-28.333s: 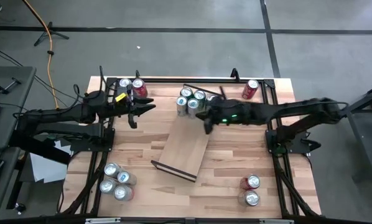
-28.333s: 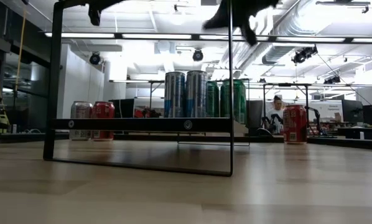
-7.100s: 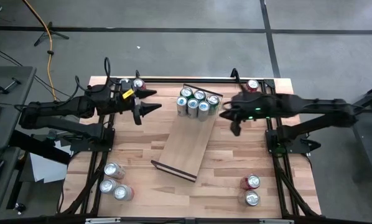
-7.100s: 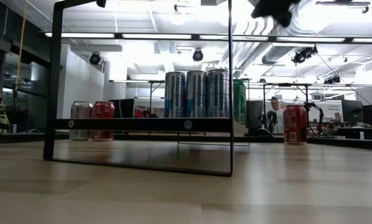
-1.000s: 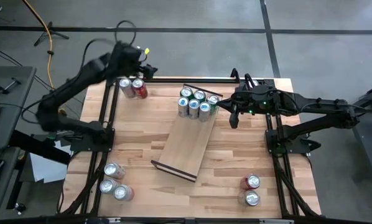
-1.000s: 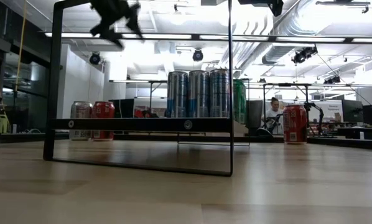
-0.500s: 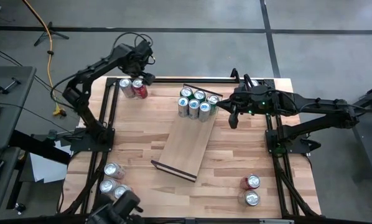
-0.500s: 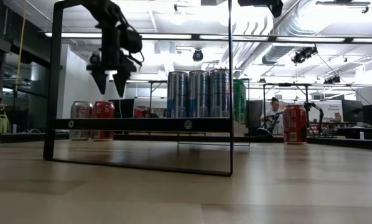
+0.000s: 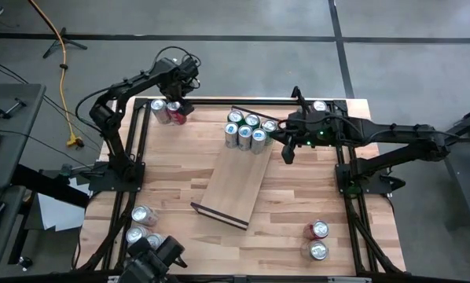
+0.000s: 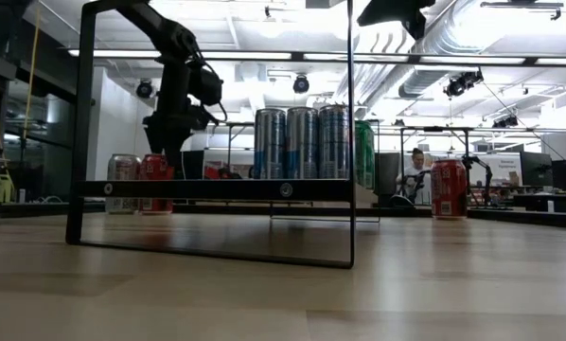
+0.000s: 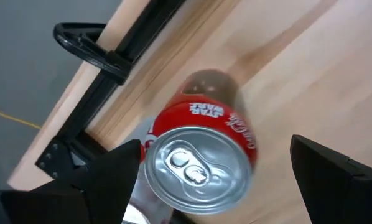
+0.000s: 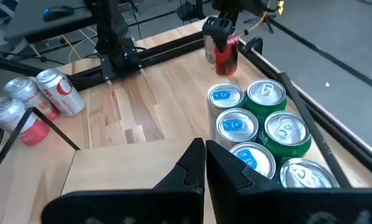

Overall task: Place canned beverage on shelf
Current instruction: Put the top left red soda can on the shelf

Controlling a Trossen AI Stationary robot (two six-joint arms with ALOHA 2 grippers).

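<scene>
A red can stands upright at the table's far left, beside a silver can. My left gripper points down over the red can, open, one finger on each side of the can's top and apart from it; in the low view it reaches the can's top. The shelf lies slantwise mid-table, with several tall cans upright on its far end. My right gripper hovers shut above the shelf, just right of those cans.
Three cans stand at the near left, two at the near right, and one red can at the far right. Black frame rails run along the table's left and right sides. The shelf's near part is bare.
My left gripper has come down from high over the table's far left toward the red can and tipped over until it points down. It has opened meanwhile. The shelf has kept its place, and one more silver can stands on it.
</scene>
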